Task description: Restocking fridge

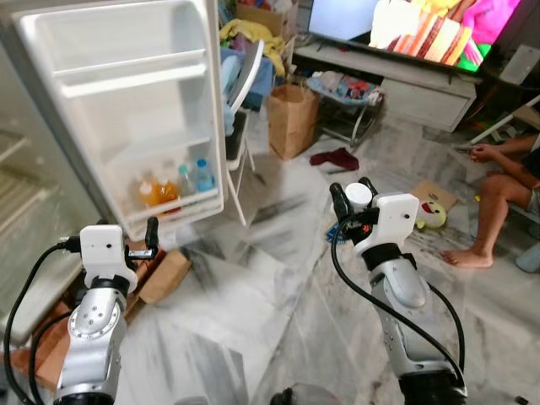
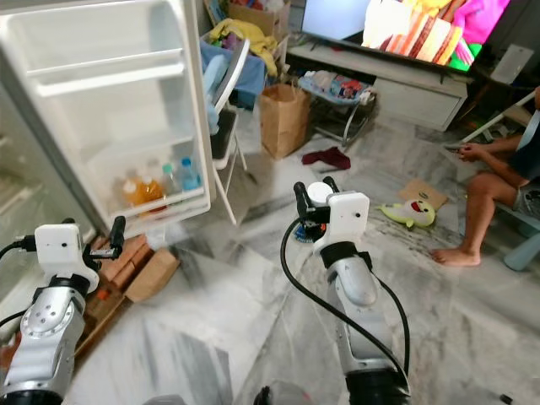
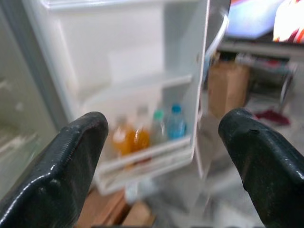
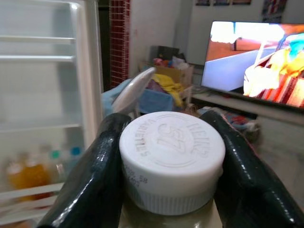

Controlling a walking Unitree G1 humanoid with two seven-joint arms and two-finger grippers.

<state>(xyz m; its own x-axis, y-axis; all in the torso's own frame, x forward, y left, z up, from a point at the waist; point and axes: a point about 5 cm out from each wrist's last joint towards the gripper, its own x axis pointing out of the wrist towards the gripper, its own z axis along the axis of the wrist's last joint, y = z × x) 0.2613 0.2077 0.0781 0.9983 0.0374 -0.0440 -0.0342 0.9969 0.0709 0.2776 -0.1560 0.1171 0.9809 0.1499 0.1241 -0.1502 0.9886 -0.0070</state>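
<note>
The fridge door (image 1: 126,110) stands open at the left. Its lower shelf holds two orange drink bottles (image 1: 156,192) and a blue-capped bottle (image 1: 202,175); the upper door shelves are bare. My right gripper (image 1: 354,198) is raised in mid-room, right of the door, shut on a bottle with a white ribbed cap (image 4: 172,152); the black fingers (image 4: 95,180) press on both sides below the cap. My left gripper (image 1: 143,245) is held low in front of the door shelf, open, with nothing between its fingers (image 3: 71,161).
Cardboard boxes (image 1: 164,274) lie on the marble floor under the door. A white chair (image 1: 245,101) and a brown paper bag (image 1: 292,118) stand behind it. A person (image 1: 498,194) sits on a seat at right, near a yellow toy (image 1: 430,215). The TV (image 1: 422,25) is at the back.
</note>
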